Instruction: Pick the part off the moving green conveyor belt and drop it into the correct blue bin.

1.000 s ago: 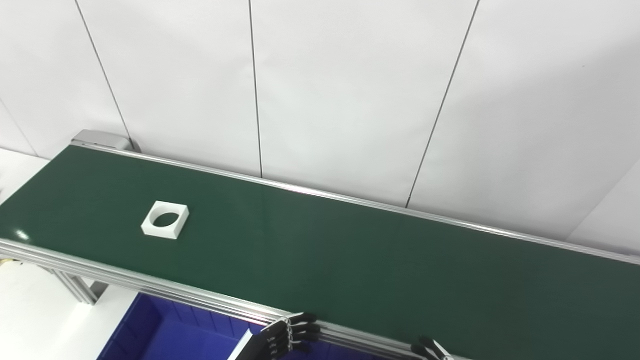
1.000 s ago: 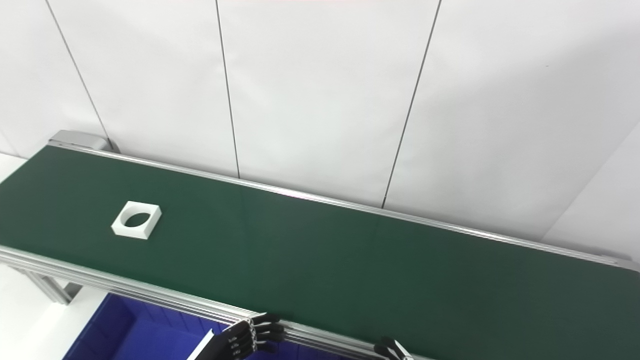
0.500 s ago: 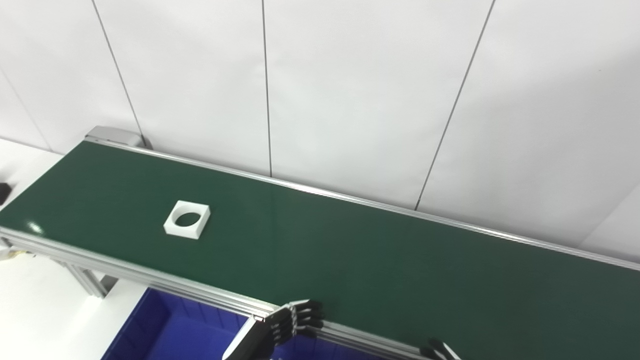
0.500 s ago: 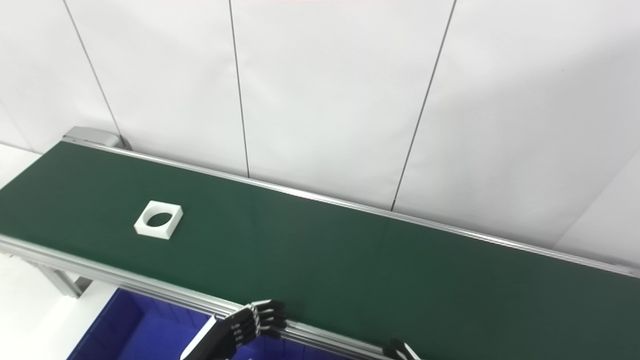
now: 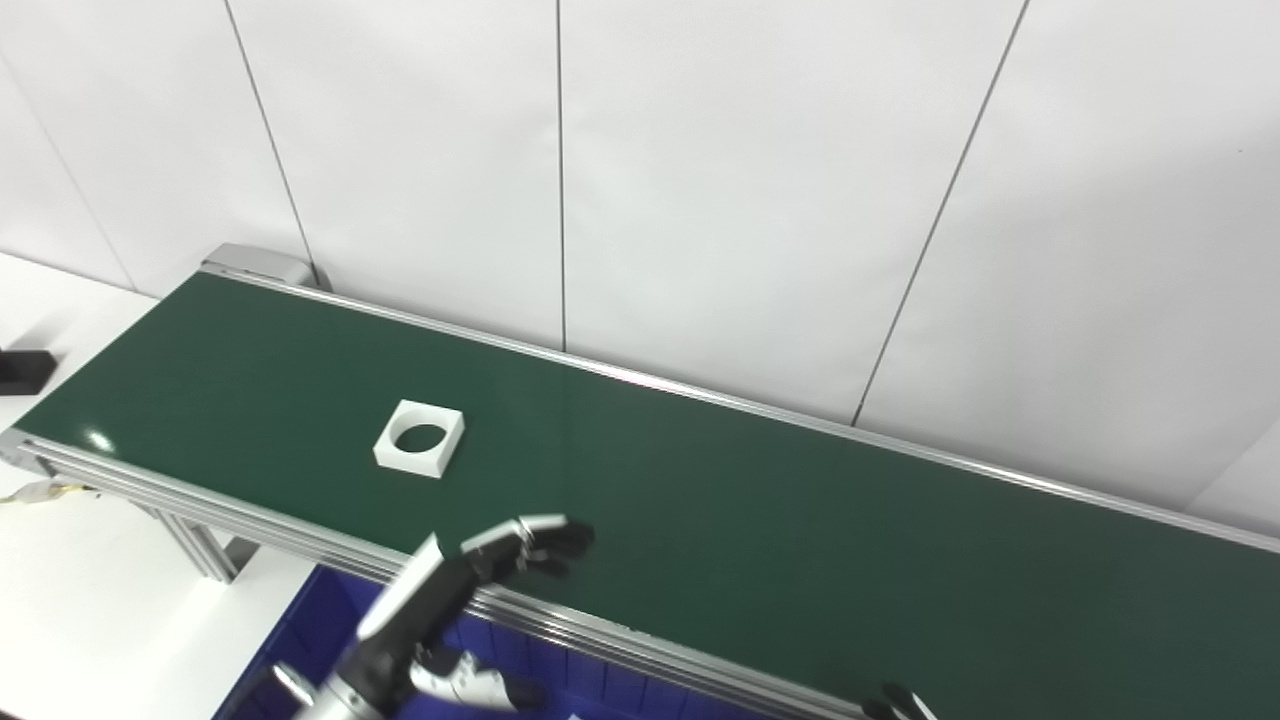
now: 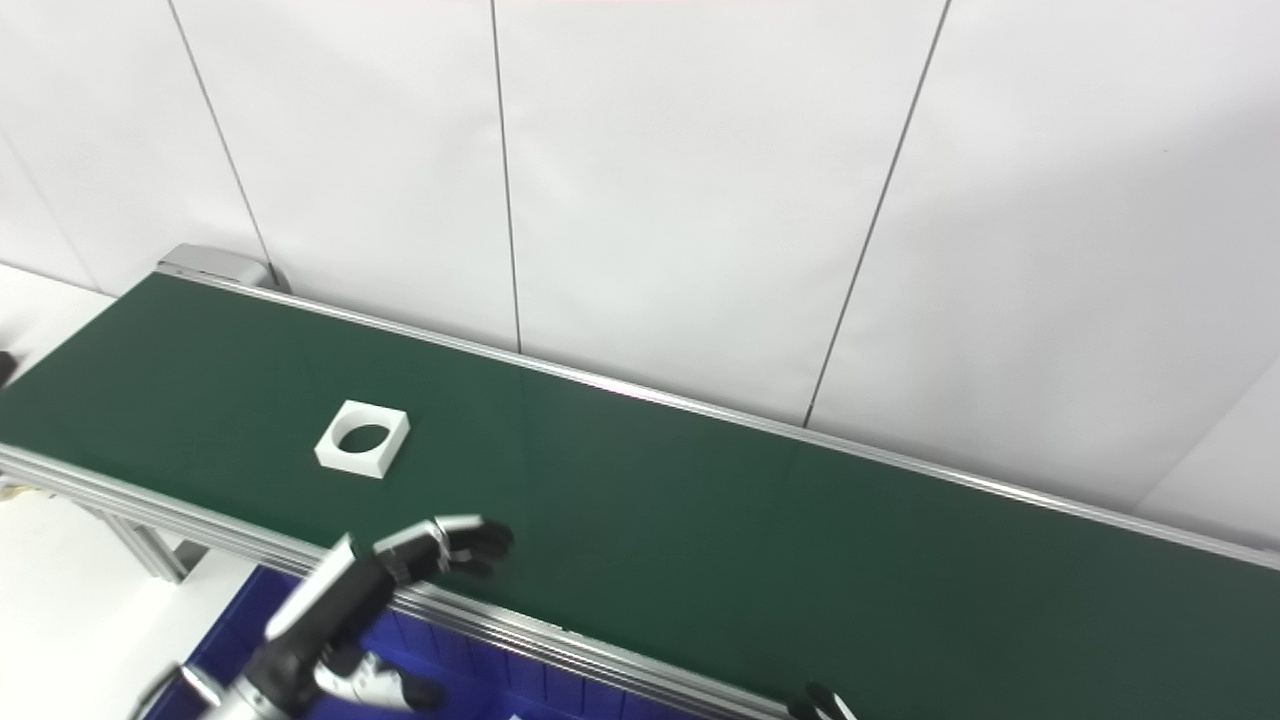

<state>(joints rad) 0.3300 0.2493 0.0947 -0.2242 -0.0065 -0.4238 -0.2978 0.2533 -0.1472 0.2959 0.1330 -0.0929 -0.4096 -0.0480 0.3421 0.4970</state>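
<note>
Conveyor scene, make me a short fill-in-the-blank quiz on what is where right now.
1. The white part lies on the ____ belt.
2. The hole through the part is ____ in shape.
3. The left robot hand holds ____.
4. Below the belt's near rail sits a ____ bin.

Missing words: green; round; nothing; blue
</note>
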